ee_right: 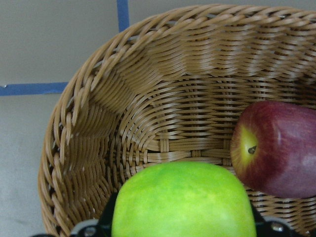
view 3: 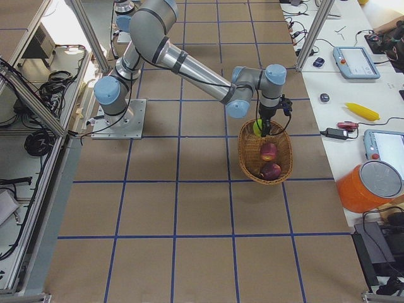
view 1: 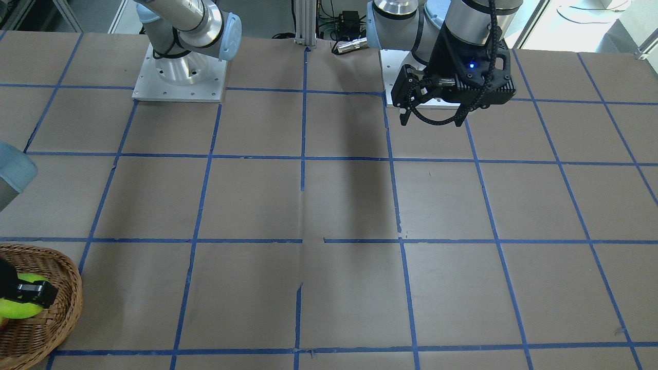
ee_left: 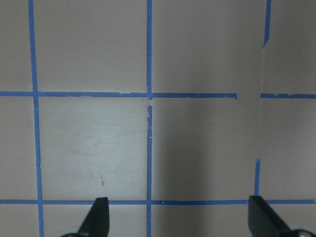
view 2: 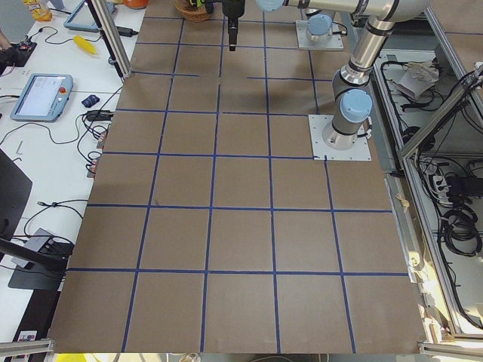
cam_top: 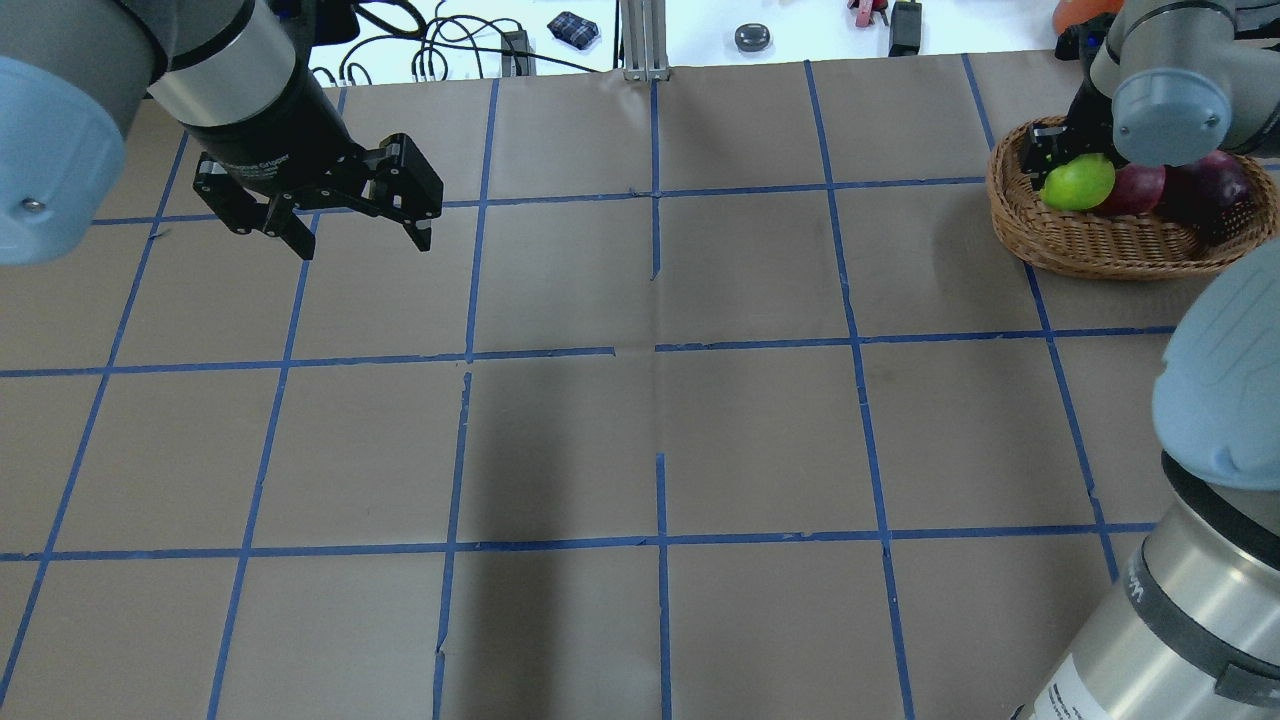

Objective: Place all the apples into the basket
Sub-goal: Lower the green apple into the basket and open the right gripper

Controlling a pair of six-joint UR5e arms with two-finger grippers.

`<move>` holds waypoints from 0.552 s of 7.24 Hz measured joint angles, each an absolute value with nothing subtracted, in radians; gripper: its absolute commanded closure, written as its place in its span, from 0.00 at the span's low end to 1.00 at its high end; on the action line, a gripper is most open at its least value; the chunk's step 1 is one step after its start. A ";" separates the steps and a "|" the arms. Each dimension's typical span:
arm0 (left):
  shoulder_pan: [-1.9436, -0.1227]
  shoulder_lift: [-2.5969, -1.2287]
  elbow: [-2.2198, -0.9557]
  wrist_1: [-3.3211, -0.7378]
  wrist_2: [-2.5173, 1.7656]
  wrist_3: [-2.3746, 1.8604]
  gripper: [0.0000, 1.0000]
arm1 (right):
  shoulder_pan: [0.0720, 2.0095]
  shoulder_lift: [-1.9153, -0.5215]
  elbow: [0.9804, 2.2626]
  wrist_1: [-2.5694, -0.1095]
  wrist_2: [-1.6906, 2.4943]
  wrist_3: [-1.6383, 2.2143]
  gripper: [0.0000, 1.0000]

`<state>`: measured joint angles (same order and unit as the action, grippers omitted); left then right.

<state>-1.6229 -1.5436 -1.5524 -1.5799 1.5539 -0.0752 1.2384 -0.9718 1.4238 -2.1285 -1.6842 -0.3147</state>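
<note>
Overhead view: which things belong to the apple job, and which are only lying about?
Job: green apple, two red apples, wicker basket, right gripper.
Lying about: round black object, checked pouch, cables, all beyond the table's far edge.

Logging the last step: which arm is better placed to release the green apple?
Right. The right gripper holds the green apple over the basket; the left gripper hangs open, far off.

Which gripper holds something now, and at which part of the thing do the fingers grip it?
The right gripper holds the green apple by its two opposite sides, over the basket. The left gripper is open and holds nothing.
</note>
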 measured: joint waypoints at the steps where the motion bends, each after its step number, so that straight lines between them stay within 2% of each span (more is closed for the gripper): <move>1: -1.623 -1.543 -1.552 -1.580 1.554 -0.075 0.00 | 1.232 -0.970 1.424 -2.126 -1.684 -0.355 0.00; 4: -1.623 -1.543 -1.552 -1.580 1.554 -0.076 0.00 | 1.223 -1.028 1.420 -2.052 -1.690 -0.396 0.00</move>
<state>-1.6229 -1.5434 -1.5524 -1.5800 1.5539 -0.0762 1.2227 -1.0279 1.4200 -2.0523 -1.6901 -0.3963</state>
